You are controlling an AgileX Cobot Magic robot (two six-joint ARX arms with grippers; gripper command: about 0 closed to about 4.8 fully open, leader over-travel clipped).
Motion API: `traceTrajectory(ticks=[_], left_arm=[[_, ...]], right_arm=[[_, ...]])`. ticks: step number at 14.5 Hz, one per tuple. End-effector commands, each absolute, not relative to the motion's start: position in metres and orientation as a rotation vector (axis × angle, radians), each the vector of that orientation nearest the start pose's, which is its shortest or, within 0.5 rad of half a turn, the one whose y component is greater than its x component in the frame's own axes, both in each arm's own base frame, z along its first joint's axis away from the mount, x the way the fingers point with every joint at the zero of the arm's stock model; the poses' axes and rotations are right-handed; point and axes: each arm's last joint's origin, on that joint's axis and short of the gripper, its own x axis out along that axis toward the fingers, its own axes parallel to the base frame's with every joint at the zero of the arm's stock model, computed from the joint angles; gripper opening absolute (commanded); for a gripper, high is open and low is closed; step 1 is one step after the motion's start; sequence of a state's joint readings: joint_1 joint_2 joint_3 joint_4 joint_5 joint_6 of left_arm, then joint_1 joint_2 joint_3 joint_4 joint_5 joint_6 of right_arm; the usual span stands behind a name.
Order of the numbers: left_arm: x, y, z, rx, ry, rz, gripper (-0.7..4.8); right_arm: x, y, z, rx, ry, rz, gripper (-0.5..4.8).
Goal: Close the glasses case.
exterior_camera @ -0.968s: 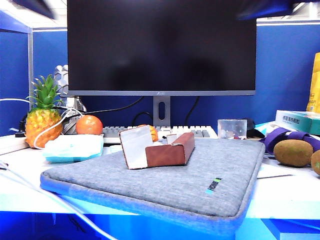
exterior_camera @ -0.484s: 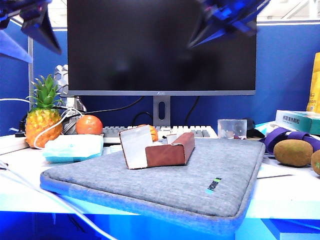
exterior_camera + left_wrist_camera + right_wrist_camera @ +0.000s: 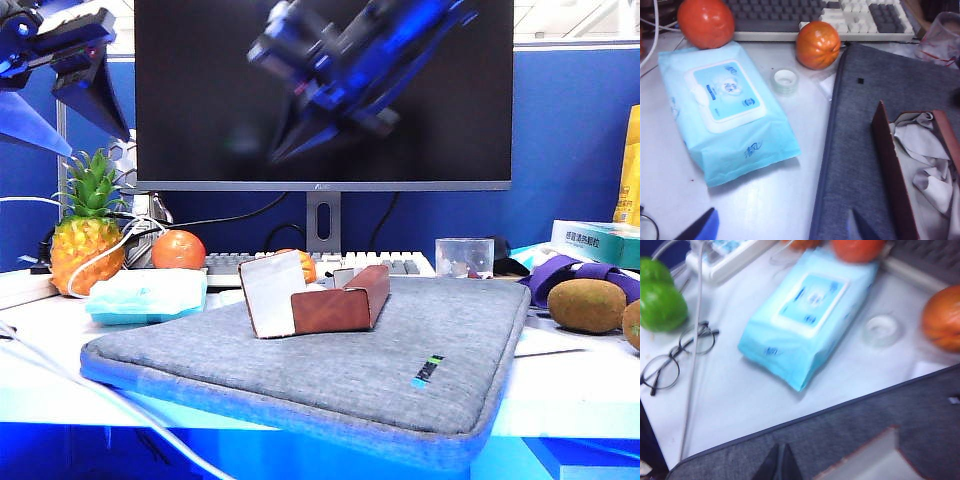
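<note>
The reddish-brown glasses case (image 3: pixel 342 298) lies open on the grey laptop sleeve (image 3: pixel 400 350), its cream-lined flap (image 3: pixel 272 292) standing up on the left. In the left wrist view the case (image 3: pixel 890 165) holds a crumpled grey cloth (image 3: pixel 927 160). My left gripper (image 3: pixel 62 100) hangs high at the far left, open with nothing in it; its tips (image 3: pixel 777 227) are spread over the sleeve's edge beside the case. My right gripper (image 3: pixel 290 145), blurred, is in front of the monitor above the case. Its tips (image 3: pixel 780 462) are shut, over the sleeve close to the flap (image 3: pixel 875 460).
A blue wipes pack (image 3: pixel 145 295), a pineapple (image 3: pixel 85 240), two oranges (image 3: pixel 706 22) (image 3: pixel 818 44) and a tape roll (image 3: pixel 785 81) sit left of the sleeve. Spectacles (image 3: pixel 675 357) and a green pepper (image 3: pixel 660 302) lie further left. Keyboard (image 3: pixel 230 265), monitor (image 3: pixel 320 90), cup (image 3: pixel 464 257), kiwi (image 3: pixel 586 305).
The right arm has swung down from the top right to the middle of the monitor, above the case. The left gripper has come into view at the top left. The case has not moved.
</note>
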State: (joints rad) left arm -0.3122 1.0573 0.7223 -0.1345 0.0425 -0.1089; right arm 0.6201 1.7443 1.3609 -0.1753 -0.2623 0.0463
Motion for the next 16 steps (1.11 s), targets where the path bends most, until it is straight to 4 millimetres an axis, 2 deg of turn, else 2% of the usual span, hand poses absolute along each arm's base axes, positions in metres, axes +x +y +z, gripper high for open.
traceTrajectory(ticks=[1, 3, 9, 13, 16], left_arm=[[0.217, -0.071, 0.268, -0.048, 0.473, -0.326, 3.44], [0.217, -0.071, 0.268, -0.042, 0.472, -0.327, 3.44], [0.217, -0.071, 0.268, -0.041, 0.475, -0.33, 3.44], [0.217, -0.071, 0.267, -0.041, 0.477, -0.33, 3.44], [0.216, -0.071, 0.267, -0.039, 0.484, -0.329, 3.44]], right_arm=[[0.321, 0.25, 0.262, -0.075, 0.617, 0.868, 0.0], [0.321, 0.259, 0.248, -0.088, 0.662, 0.883, 0.0], [0.317, 0.268, 0.232, -0.111, 0.726, 0.893, 0.0], [0.317, 0.268, 0.222, -0.141, 0.772, 0.847, 0.0], [0.318, 0.267, 0.207, -0.182, 0.845, 0.784, 0.0]])
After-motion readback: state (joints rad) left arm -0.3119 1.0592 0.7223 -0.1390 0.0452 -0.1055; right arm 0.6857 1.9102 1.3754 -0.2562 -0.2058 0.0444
